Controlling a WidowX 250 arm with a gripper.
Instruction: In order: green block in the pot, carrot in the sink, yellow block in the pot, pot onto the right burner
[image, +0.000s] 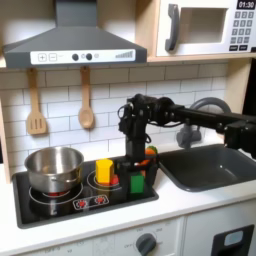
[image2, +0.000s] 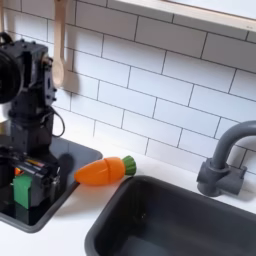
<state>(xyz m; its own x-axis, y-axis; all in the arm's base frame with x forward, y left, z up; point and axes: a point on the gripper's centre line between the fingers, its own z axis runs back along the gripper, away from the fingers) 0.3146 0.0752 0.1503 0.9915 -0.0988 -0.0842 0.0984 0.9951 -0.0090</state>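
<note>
My gripper (image: 135, 172) (image2: 24, 185) is lowered onto the black cooktop (image: 60, 205), its fingers standing apart on either side of the green block (image: 137, 183) (image2: 20, 190), which rests on the cooktop. The yellow block (image: 104, 170) stands on the right burner (image: 112, 181), just to the gripper's left in the first exterior view. The silver pot (image: 55, 165) sits on the other burner at the first exterior view's left. The orange carrot (image2: 105, 170) (image: 150, 153) lies on the counter between the cooktop and the sink (image: 205, 168) (image2: 170, 220).
The dark arched faucet (image: 190, 128) (image2: 225, 160) stands behind the sink. Two wooden utensils (image: 86, 105) hang on the tiled wall behind the cooktop. A range hood (image: 70, 45) and a microwave (image: 205, 25) are overhead. The arm reaches in from the first exterior view's right, above the sink.
</note>
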